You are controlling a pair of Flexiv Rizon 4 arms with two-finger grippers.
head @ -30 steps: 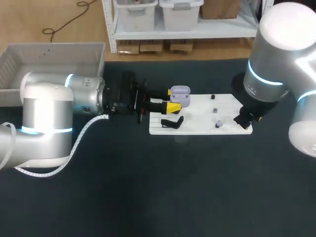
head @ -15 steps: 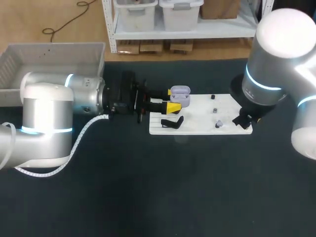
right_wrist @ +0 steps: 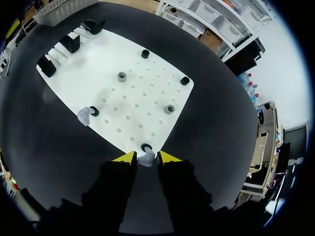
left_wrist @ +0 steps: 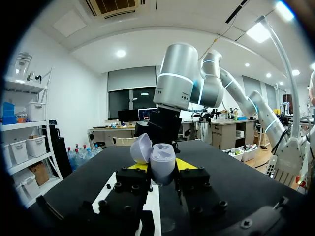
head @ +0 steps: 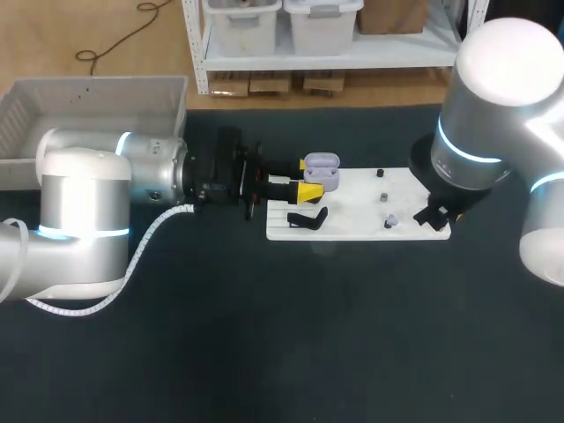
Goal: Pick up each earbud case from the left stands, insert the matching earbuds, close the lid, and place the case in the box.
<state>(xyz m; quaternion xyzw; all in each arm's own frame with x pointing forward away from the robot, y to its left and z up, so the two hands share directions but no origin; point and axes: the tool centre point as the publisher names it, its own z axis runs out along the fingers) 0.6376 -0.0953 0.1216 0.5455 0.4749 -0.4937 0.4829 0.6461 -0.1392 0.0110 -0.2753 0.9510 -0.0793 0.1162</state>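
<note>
Head view: the lavender earbud case, lid raised, sits in the left jaws at the left end of the white board.

Left wrist view: those jaws are clamped on its lower shell. It looks light, rigid and slick, so grip low, clear of the hinge.

Right wrist view: the right jaws narrowly straddle 1 tiny earbud. Whether they pinch it, I cannot tell.

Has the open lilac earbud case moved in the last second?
No. The open lilac earbud case keeps its spot over the left end of the white pegboard.
</note>
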